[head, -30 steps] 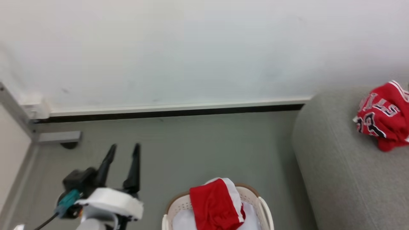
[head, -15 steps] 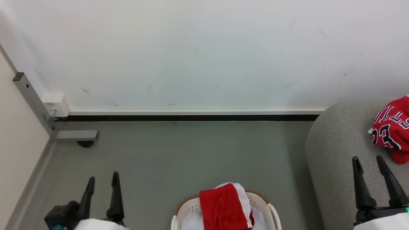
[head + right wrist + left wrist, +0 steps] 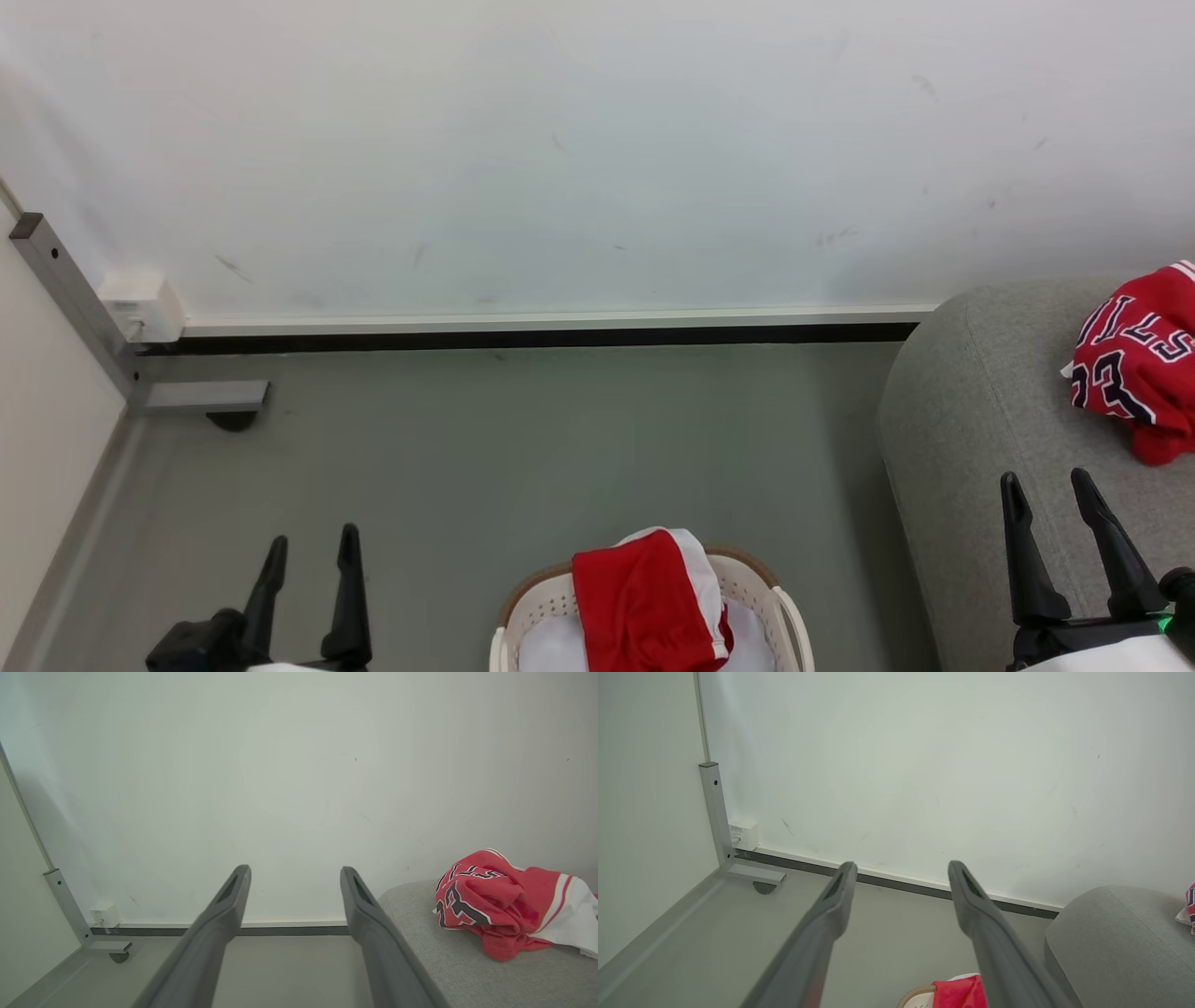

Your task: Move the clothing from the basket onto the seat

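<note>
Red shorts with white side trim hang over the far rim of the cream basket at the bottom middle of the head view. A corner of them, the shorts, peeks in low in the left wrist view. The red jersey with "23" lies crumpled on the grey seat at the right; the jersey rests on the seat in the right wrist view. My left gripper stands open and empty over the floor, left of the basket. My right gripper is open and empty over the seat's front.
A white fabric pad lines the basket. A white wall with a dark baseboard runs behind. A grey metal post with a wheeled foot and a small white box stand at the left corner. Grey floor lies between.
The head camera has shifted. My left gripper has dropped a little at the lower left. My right gripper has come into view over the seat. The clothing has not moved.
</note>
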Controlling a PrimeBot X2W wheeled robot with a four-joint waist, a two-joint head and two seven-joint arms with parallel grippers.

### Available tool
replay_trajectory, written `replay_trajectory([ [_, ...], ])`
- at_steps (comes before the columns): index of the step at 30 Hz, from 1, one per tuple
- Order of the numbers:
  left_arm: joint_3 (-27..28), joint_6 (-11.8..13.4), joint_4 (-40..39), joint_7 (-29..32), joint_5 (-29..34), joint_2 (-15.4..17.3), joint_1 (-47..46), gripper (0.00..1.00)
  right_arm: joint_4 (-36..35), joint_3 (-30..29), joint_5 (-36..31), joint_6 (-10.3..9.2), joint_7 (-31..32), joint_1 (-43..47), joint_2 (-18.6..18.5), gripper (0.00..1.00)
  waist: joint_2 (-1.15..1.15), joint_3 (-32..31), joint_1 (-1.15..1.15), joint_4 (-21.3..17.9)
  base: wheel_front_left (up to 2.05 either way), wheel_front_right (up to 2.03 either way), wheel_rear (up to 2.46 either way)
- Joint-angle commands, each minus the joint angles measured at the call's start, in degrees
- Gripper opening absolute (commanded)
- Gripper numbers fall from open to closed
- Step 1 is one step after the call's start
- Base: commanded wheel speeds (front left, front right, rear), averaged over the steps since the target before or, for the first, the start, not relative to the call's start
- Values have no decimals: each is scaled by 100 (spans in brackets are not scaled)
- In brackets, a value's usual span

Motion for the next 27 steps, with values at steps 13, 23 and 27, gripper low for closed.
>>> replay_trajectory([
  [13,100,-228,157,-3,181,-84,-137,100,92,65,-25,-12,-17,-168,-112,100,0,87,0,-155,0,0,0],
  [23,-497,-364,472,-2,341,-85,-858,100,-47,-38,5,-12,-9,-672,-158,100,0,1026,0,-492,0,0,0],
  [27,-790,-427,790,-3,474,-87,-1350,100,-203,-301,9,-12,-9,-1029,-142,100,0,1542,0,-662,0,0,0],
])
